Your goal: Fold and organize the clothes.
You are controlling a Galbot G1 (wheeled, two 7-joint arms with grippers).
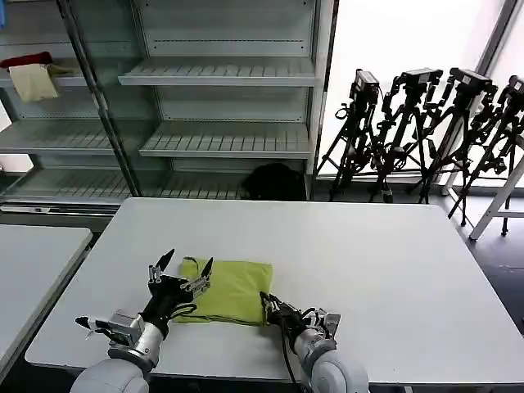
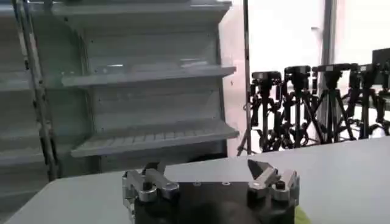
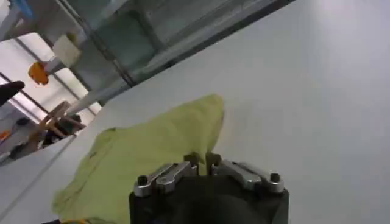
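The clothes, a lime-green T-shirt [image 1: 233,288], lie folded into a small rectangle on the white table [image 1: 368,262] near its front edge. My left gripper [image 1: 188,262] hangs open well above the table by the shirt's left edge, fingers spread and holding nothing. In the left wrist view that gripper [image 2: 206,167] frames bare table top. My right gripper [image 1: 265,301] rests at the shirt's near right corner. In the right wrist view its fingertips [image 3: 195,159] are pinched together on the edge of the green T-shirt [image 3: 146,152].
Metal shelving [image 1: 221,74] stands behind the table, with a beige cloth [image 1: 33,82] and a dark red cloth [image 1: 24,60] on an upper left shelf. Camera tripods [image 1: 426,123] crowd the back right. A second table [image 1: 33,254] adjoins on the left.
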